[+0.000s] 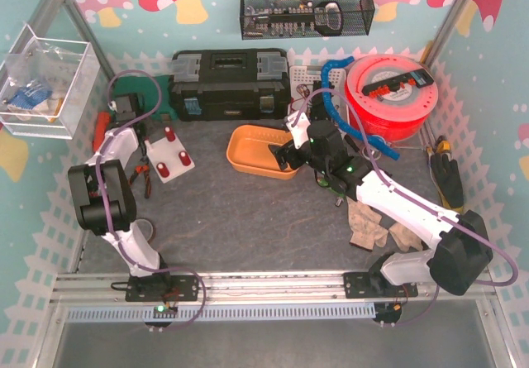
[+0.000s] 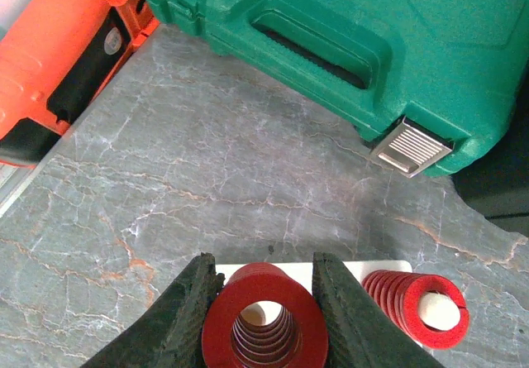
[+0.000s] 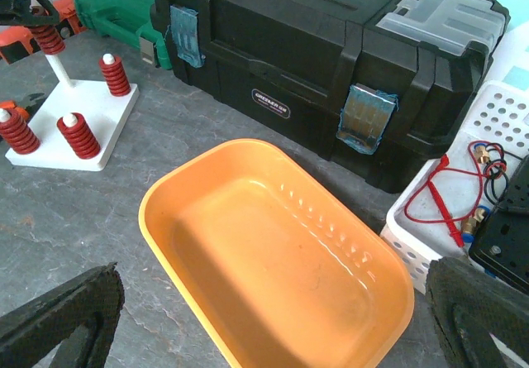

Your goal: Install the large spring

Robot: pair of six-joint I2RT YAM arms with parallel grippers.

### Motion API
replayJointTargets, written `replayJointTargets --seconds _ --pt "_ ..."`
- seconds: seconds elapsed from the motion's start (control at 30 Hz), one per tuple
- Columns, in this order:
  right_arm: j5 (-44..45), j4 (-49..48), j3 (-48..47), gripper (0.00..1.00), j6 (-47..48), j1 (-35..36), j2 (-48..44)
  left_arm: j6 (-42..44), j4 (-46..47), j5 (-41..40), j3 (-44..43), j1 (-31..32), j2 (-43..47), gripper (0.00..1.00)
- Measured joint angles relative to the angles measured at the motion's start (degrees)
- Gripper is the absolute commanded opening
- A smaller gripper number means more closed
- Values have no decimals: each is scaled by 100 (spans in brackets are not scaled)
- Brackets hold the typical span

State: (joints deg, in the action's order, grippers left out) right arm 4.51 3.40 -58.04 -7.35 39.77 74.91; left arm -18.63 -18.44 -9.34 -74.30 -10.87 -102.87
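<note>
The large red spring [image 2: 264, 322] sits between my left gripper's [image 2: 264, 260] black fingers, which are shut on its sides. Through its bore I see a white post tip and the white base [image 2: 380, 267] below. In the right wrist view the spring [image 3: 48, 39] is at the top of a tall white post [image 3: 59, 69]. Three smaller red springs [image 3: 80, 135] sit on short pegs of the base [image 1: 169, 160]. My right gripper [image 3: 273, 273] is open and empty above the orange tray [image 3: 248, 244].
A black toolbox [image 1: 230, 83] stands behind the tray. A green case [image 2: 331, 45] and an orange tool [image 2: 58, 62] lie just beyond the base. A white basket with wires [image 3: 463, 194] and a red spool [image 1: 393, 95] are at the right.
</note>
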Motion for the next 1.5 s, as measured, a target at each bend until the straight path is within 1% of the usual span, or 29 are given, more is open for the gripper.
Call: replayJointTargets --seconds 0.47,0.63,0.67,0.77,0.9,1.0,1.23,1.43,1.5 --pt "-4 0 2 99 -2 0 0 20 -275 -4 0 0 33 3" --pt "-4 0 2 99 -4 0 0 20 -284 -4 0 0 33 7" --pt "-4 0 2 99 -4 0 0 20 -286 -4 0 0 33 9" --pt "-4 0 2 99 -7 0 0 20 -289 -4 0 0 31 18" --pt "-4 2 2 99 -7 0 0 -4 -282 13 0 0 -59 25" --pt "-2 2 2 99 -24 0 0 -44 -286 17 0 0 -192 36" --pt "33 9 2 99 -70 0 -76 -118 -304 151 2 0 -258 57" --pt "181 -7 2 99 -164 0 -229 -179 -310 262 42 0 -151 66" --pt "365 -44 2 98 -254 0 -254 -216 -319 356 109 0 42 71"
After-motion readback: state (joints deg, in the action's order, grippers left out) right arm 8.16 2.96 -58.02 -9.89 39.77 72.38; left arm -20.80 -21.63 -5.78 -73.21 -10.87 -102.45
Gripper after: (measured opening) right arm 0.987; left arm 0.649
